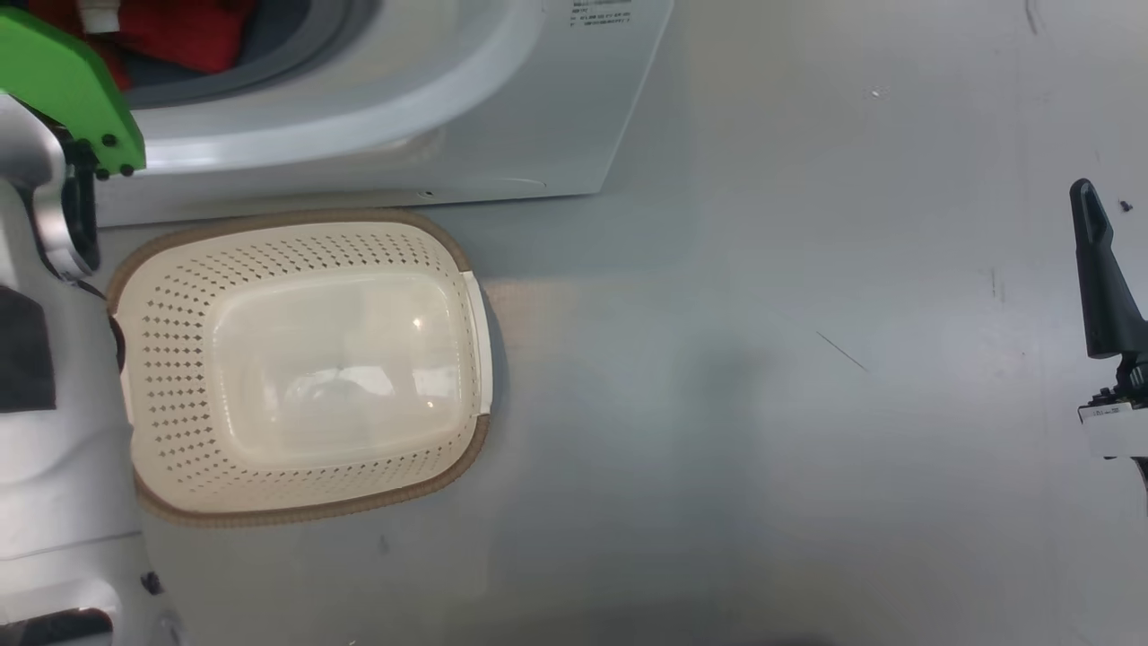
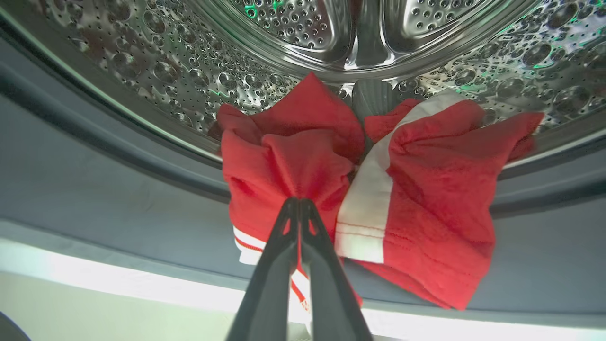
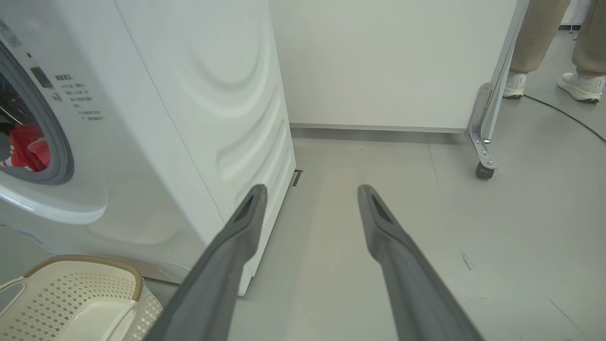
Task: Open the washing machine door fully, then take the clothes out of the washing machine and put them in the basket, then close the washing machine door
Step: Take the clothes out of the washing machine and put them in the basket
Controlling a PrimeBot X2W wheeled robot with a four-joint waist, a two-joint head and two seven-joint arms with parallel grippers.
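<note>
My left gripper (image 2: 299,202) is shut on a fold of red clothes (image 2: 426,189) with white stripes. The clothes hang over the grey gasket (image 2: 94,170) at the mouth of the steel drum (image 2: 165,71). In the head view the red clothes (image 1: 179,36) show inside the washing machine (image 1: 538,117), above the cream basket (image 1: 170,359), which stands on the floor against the washer's front and holds nothing. My right gripper (image 3: 312,189) is open, off to the washing machine's (image 3: 189,118) right side, over bare floor. The washing machine door is out of view.
A white wall panel on a castor (image 3: 484,170) stands behind the washer's right side. A person's feet (image 3: 580,85) and a floor cable (image 3: 563,113) lie beyond it. Grey floor stretches to the right of the basket (image 3: 80,259).
</note>
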